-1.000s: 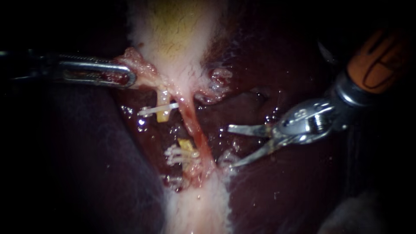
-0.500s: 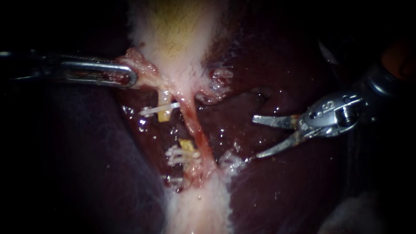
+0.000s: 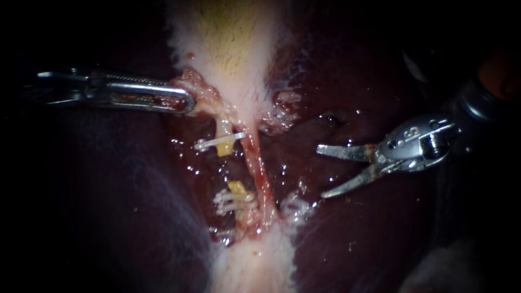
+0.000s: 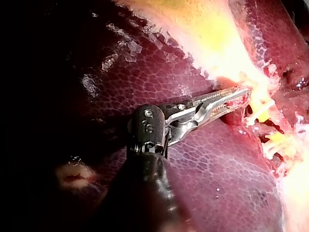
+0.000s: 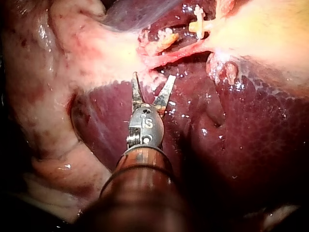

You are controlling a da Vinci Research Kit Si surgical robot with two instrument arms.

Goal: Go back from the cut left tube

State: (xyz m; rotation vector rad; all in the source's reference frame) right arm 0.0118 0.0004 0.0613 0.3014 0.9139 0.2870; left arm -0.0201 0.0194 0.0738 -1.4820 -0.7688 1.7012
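1. Steel jaws of my left instrument (image 3: 183, 102) lie pressed together, pinching the reddish lower edge of the gallbladder (image 3: 233, 49). Its shaft runs level from the left. Only the left wrist view shows the toothed jaw faces meeting on that tissue.
2. Just right of those jaws is the cut left tube (image 3: 223, 146), its yellow upper stump crossed by a white clip (image 3: 209, 144). The nearer lower stump carries more clips (image 3: 232, 199). An uncut pink tube (image 3: 260, 171) runs just right of it.
3. Well right, over the liver (image 3: 380, 233), my right instrument (image 3: 321, 171) slants in from the upper right, jaws spread and holding nothing. The right wrist view shows them short of the tubes ahead.
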